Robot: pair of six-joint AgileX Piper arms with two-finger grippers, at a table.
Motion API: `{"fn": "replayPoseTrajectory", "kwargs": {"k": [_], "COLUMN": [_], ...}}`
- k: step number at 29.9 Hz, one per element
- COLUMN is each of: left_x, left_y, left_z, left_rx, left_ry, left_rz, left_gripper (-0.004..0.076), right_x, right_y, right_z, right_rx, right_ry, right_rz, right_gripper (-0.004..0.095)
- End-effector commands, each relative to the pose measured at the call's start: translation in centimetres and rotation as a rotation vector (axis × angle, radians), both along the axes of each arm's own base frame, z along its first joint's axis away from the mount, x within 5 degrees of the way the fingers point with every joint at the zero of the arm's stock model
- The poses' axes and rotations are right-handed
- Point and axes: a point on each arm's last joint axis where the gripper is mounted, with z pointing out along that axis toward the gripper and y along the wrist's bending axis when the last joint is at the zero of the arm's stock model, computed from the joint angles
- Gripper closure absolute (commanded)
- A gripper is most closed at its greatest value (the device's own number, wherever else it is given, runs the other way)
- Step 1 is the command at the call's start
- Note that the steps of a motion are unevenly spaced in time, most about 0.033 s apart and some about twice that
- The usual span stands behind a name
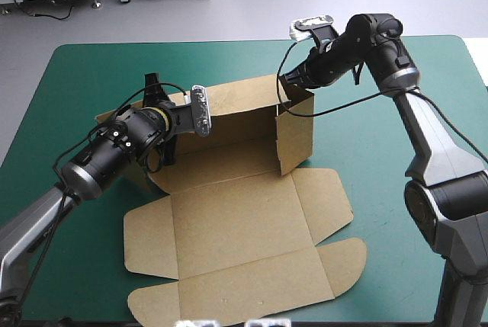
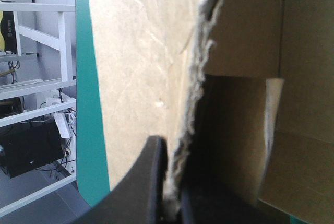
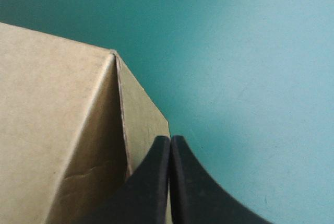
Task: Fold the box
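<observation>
Between the left gripper's (image 2: 175, 182) fingers (image 2: 154, 172): a ragged edge of the box (image 1: 229, 213), the black fingers nipped onto the board from either side and all but closed on it.
Why held so: as a judgement, the pinch holds that end wall upright while the opposite end is worked.
Right gripper (image 3: 170, 141): fingers pressed together into one point, nothing between them.
Beside and under its tips: the box's far corner, seen on its outer face.
Why placed so: probably to brace or nudge the corner from outside so the raised walls stand square.
Ahead of the right gripper: bare teal-green cover (image 3: 250, 78).
Box, position: between the two grippers at its raised end, the rest spread away from them toward the table's near edge.
Box, look: brown board; back wall (image 1: 236, 102) and side wall (image 1: 297, 133) upright, meeting at a crisp corner; base and lid panels (image 1: 252, 289) lying flat, rounded flaps unfolded; the gripped edge torn and fibrous.
</observation>
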Motion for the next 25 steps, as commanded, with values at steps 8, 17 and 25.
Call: {"fn": "replayPoseTrajectory", "kwargs": {"k": [8,17,25], "left_x": [-0.7,-0.8,-0.8], "left_y": [-0.5,-0.6,-0.6], "left_z": [0.4,0.3,0.3], "left_rx": [-0.102,-0.117,-0.12], "left_ry": [0.039,0.048,0.049], "left_rz": [0.013,0.015,0.014], "left_gripper": [0.0729,0.0729,0.0729], "right_x": [-2.1,-4.3,-6.3], "right_y": [-2.8,-3.0,-3.0], "right_z": [0.5,-1.9,-4.3], "right_rx": [0.15,0.219,0.278], "right_ry": [-0.067,-0.178,-0.249], "right_rz": [-0.02,-0.007,0.034], "right_gripper": [0.0912,0.0912,0.0912]}}
